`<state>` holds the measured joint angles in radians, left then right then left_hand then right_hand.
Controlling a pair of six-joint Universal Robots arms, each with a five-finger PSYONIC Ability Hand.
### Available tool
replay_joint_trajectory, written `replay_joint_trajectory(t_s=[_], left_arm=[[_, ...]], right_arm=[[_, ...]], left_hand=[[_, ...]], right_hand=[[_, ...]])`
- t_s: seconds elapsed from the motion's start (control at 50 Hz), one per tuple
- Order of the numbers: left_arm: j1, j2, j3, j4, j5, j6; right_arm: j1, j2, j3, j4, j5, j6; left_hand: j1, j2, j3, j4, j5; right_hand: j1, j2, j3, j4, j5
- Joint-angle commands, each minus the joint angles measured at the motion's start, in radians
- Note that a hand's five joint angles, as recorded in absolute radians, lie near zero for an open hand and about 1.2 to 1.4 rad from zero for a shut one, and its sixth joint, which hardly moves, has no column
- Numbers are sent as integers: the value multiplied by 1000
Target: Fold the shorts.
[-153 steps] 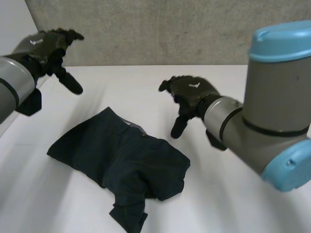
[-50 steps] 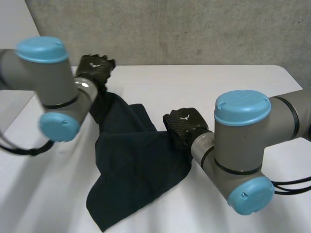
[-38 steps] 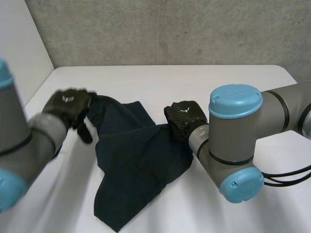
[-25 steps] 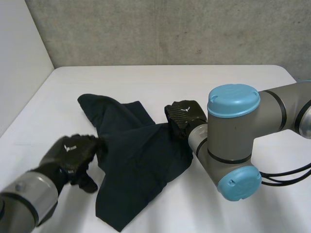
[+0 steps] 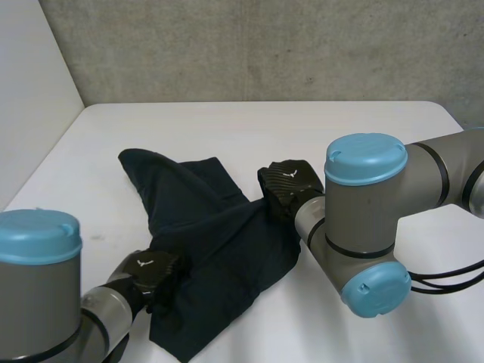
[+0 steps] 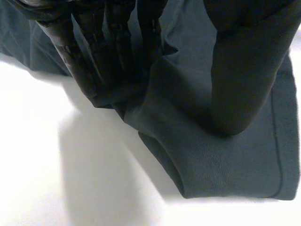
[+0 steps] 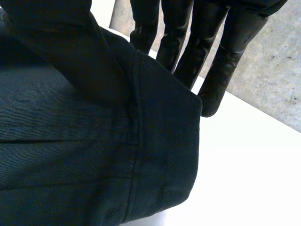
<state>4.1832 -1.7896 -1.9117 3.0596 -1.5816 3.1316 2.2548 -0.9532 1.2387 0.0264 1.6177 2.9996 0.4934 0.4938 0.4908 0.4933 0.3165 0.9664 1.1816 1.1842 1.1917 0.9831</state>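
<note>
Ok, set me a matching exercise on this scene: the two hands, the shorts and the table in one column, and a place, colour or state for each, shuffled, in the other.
1. left hand
2. right hand
3. shorts
4. table

A. pinches a seamed corner on the cloth's right side
B. white
C. at the cloth's near left edge
D. dark, spread over the white surface

Pairs: 1-C, 2-A, 3-D, 4-B.
</note>
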Motion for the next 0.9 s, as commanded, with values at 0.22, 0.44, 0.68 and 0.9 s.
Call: replay_joint_trajectory(t_s=[0.22, 0.44, 0.68, 0.9], left_arm=[[-26, 12, 128, 88, -136, 22], [115, 29, 207, 54, -89, 102], [190, 21, 270, 28, 6, 114], [187, -28, 361, -21, 6, 67]], right_arm=[[-9, -45, 25, 61, -19, -68], [-151, -225, 145, 155, -284, -185], [-245, -308, 407, 11, -424, -203], [-113, -247, 513, -311, -345, 111]], left_hand=[[903, 902, 905, 903, 905], [903, 902, 905, 903, 905], [903, 902, 905, 903, 905], [903, 902, 905, 903, 905]], right_hand=[[306, 91, 88, 81, 115], [-767, -982, -985, -992, -958], [-582, -797, -800, -807, -773], [-582, -797, -800, -807, -773]])
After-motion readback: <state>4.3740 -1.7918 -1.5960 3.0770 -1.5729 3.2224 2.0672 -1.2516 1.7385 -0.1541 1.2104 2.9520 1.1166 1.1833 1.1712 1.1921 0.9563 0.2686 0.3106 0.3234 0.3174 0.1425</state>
